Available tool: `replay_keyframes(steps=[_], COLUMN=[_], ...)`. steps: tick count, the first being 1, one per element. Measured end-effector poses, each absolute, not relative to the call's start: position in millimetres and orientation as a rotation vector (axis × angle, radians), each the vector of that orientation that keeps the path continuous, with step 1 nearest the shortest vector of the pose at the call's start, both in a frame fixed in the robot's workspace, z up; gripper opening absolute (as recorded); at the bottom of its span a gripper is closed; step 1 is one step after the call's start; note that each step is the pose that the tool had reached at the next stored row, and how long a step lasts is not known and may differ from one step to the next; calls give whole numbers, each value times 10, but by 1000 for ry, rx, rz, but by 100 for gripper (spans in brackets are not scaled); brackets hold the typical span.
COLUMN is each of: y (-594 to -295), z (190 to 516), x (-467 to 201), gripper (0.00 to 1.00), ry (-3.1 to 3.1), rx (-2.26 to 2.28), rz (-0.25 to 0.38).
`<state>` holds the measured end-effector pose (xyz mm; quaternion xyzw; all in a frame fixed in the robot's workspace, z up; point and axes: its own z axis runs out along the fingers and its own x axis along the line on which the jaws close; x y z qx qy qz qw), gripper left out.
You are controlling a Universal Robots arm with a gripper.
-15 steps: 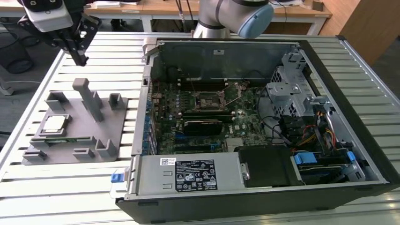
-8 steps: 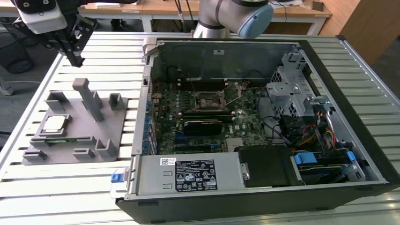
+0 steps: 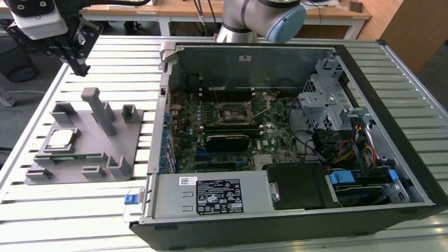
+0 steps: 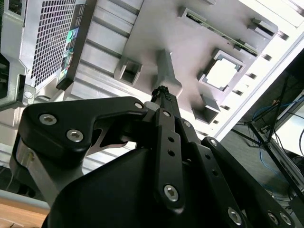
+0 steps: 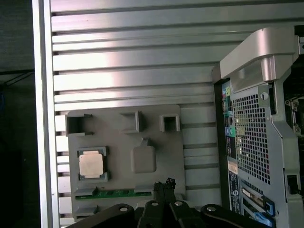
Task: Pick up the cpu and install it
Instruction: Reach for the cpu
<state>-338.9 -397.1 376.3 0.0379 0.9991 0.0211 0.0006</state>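
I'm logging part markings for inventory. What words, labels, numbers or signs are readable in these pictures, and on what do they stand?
On the power supply, black-and-white label: too small to read.
On the case wall, white sticker: too small to read.
On the computer's back, stickers: blurred.
On the cpu: nothing legible.

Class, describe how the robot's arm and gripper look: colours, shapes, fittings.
The arm is silver-grey tubing with a pale blue joint cap. The gripper is matte black: bolted linkage bars with silver screw heads, tapering to narrow tips.
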Motion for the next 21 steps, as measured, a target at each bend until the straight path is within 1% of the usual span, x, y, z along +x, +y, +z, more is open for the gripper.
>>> replay_keyframes(steps=[21], y=[-4005], z=[3679], x=[-3696], gripper=[11], ry=[3137], rx=[119], rz=[66])
